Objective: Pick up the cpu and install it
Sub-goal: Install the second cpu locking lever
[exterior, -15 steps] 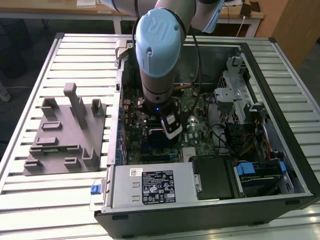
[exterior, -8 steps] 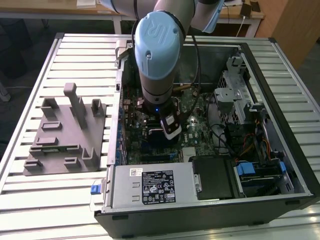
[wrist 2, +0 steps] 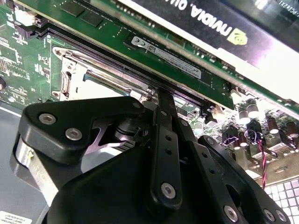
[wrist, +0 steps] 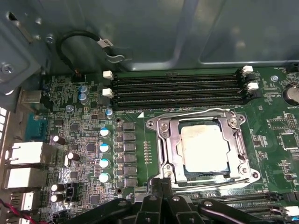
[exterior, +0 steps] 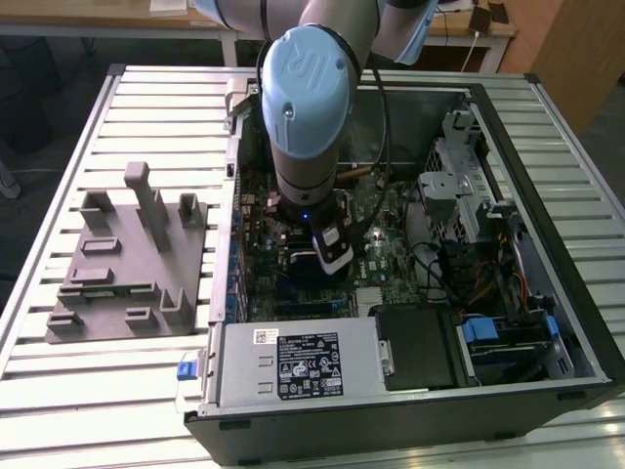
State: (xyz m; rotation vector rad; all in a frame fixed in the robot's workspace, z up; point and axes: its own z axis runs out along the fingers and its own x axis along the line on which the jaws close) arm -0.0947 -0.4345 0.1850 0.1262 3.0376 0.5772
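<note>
The cpu (wrist: 205, 148), a pale silver square chip, lies flat inside the black motherboard socket, and the socket's metal frame (wrist: 161, 140) surrounds it. In the first wrist view my gripper (wrist: 161, 182) hangs just beside the socket's edge, apart from the chip, with its black fingers (wrist: 154, 186) closed together on nothing. The second wrist view has the gripper (wrist 2: 161, 98) reaching toward the socket frame (wrist 2: 79, 60). In the exterior view the arm stands inside the open computer case (exterior: 547, 244), with the gripper (exterior: 330, 269) low over the motherboard.
A grey plastic fixture block (exterior: 127, 259) lies on the slatted table at the exterior view's left. Memory slots (wrist: 177, 86) run beside the socket. A graphics card (wrist 2: 210, 28), a power supply (exterior: 293, 362) and a drive cage (exterior: 459, 186) crowd the case.
</note>
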